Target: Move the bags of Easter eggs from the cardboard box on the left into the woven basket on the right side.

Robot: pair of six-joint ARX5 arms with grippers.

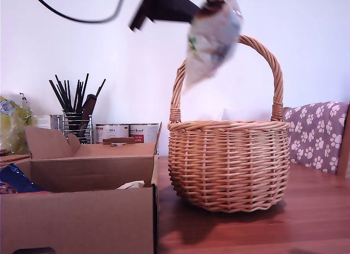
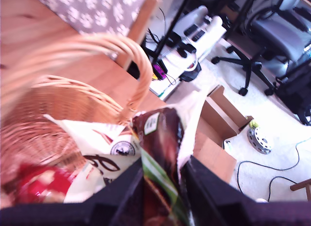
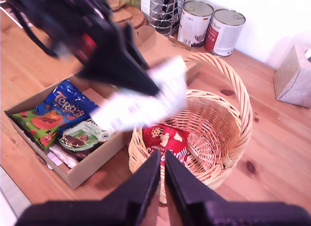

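1st gripper (image 2: 163,175) clamped on crinkly white green-brown bag (image 1: 210,38), held high above round wicker basket (image 1: 228,166) for drop beside red bag (image 3: 165,141); 2nd gripper (image 3: 162,170) jaws nearly together, empty, hangs clear.

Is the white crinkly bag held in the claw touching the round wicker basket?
Apart. The exterior view shows the white bag hanging from my first claw above the wicker basket's rim, beside its handle, wall visible between.

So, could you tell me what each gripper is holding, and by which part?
My first gripper pinches the white bag by one end; my second gripper holds nothing.
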